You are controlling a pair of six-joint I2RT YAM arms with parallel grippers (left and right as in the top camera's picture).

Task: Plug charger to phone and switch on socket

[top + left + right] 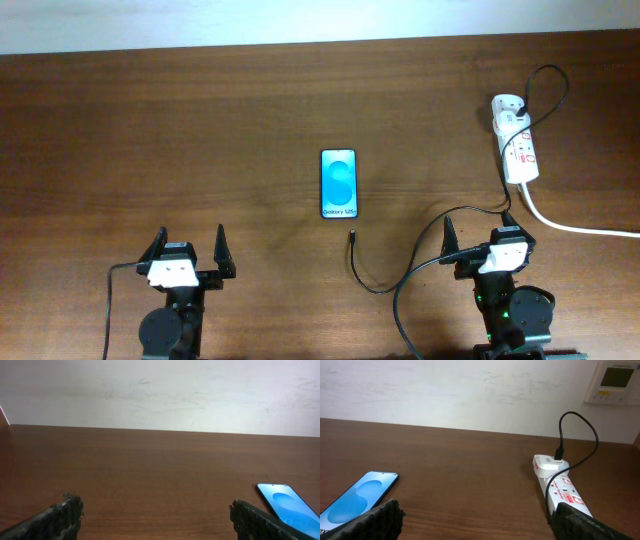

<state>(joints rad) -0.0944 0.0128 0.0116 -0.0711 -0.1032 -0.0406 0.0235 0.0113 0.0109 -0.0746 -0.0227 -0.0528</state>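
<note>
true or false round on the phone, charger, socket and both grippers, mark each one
1. The phone lies screen up. True.
2. The charger is plugged into the phone. False: its tip lies on the table, just short of the phone.
3. The left gripper holds the charger. False: it is open and empty.
4. The right gripper is open. True.
5. The socket has an adapter plugged in. True.

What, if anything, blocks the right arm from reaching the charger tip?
Probably nothing, so likely yes. The charger tip lies on bare table beside the phone, left of the open right gripper, with only its own cable lying between them.
</note>
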